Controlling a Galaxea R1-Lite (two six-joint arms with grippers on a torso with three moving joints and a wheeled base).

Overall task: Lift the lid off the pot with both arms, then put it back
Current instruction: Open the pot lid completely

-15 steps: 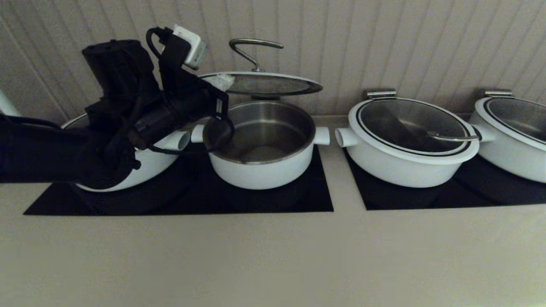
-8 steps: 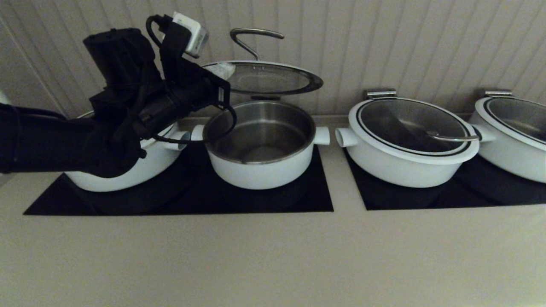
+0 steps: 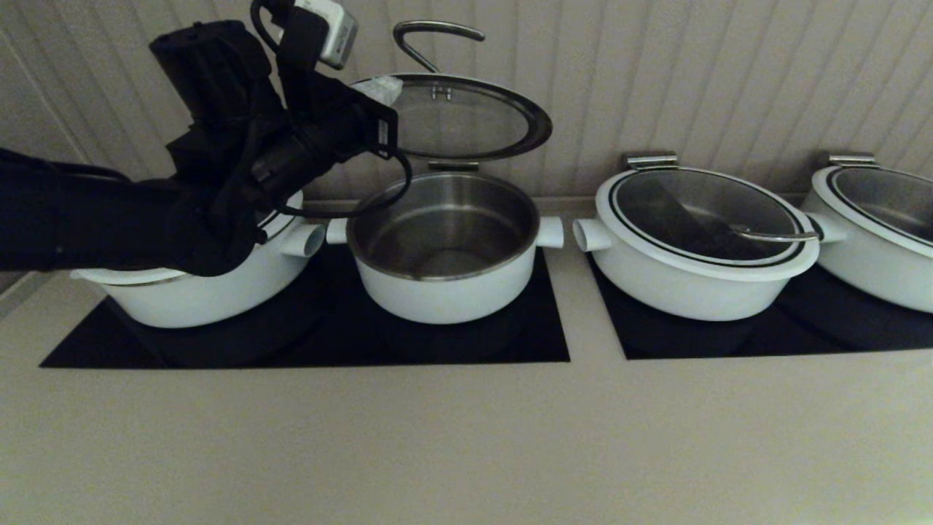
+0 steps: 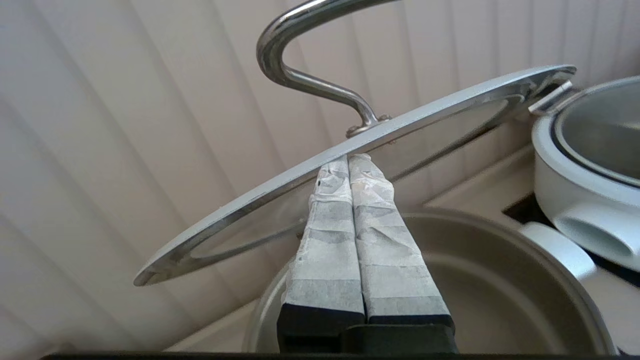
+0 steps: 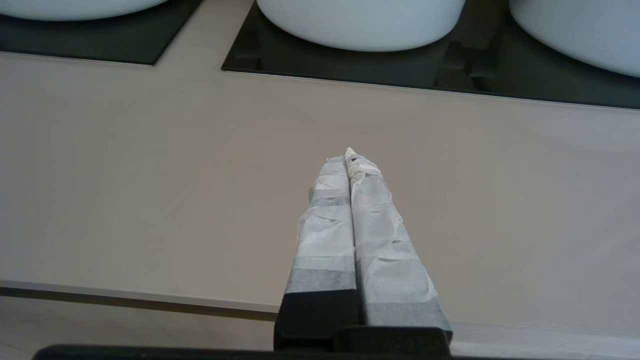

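The white pot (image 3: 444, 292) stands open on the black hob, its steel bowl empty. The glass lid (image 3: 466, 117) hangs tilted above it, front edge raised, its steel loop handle (image 3: 430, 33) pointing up at the wall. My left gripper (image 3: 383, 87) is shut, with its taped tips pressed together under the lid's left rim; this shows in the left wrist view (image 4: 348, 162), where the lid (image 4: 440, 115) rests on them. My right gripper (image 5: 348, 157) is shut and empty over the bare counter near its front edge, out of the head view.
A white pot (image 3: 189, 292) sits left of the open pot, partly behind my left arm. Two lidded white pots (image 3: 692, 284) (image 3: 875, 255) stand to the right on a second black hob (image 3: 729, 343). A ribbed wall (image 3: 656, 73) runs close behind the row.
My left arm has risen, and the lid's front edge has gone up with it. The lid now tilts more steeply above the pot. The pot has not moved.
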